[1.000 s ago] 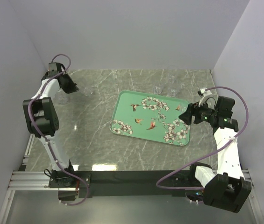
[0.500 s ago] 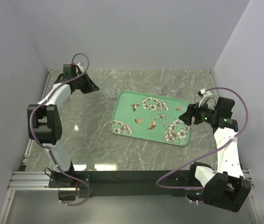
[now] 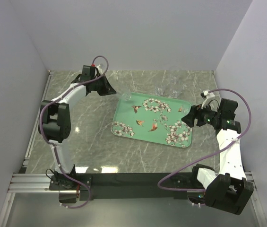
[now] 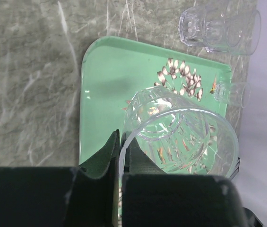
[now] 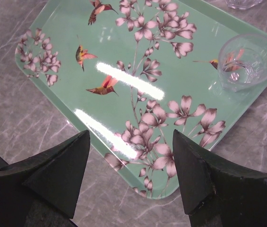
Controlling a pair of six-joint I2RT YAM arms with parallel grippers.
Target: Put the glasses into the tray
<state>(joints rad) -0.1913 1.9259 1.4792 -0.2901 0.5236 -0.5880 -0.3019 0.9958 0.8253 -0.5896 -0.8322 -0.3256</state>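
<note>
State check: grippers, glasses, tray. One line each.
left gripper: shut on held glass, at far-left corner of tray.
held glass: pinched by rim, not yet released.
right gripper: open, empty.
glass in tray: upright, far-right corner.
tray: lying flat, one glass inside.
loose glasses: upright, outside tray.

Cropped at right wrist view's top edge: one glass point(image 5: 239, 4). Hidden behind left claw point(image 4: 120, 153): tray's point(image 4: 105, 75) near end.

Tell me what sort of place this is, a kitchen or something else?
Probably a robot test booth, not a kitchen: bare walls box in a marble-look table, two robot arms are bolted to a metal rail at its near edge, and a tray and glasses sit out as props.
</note>
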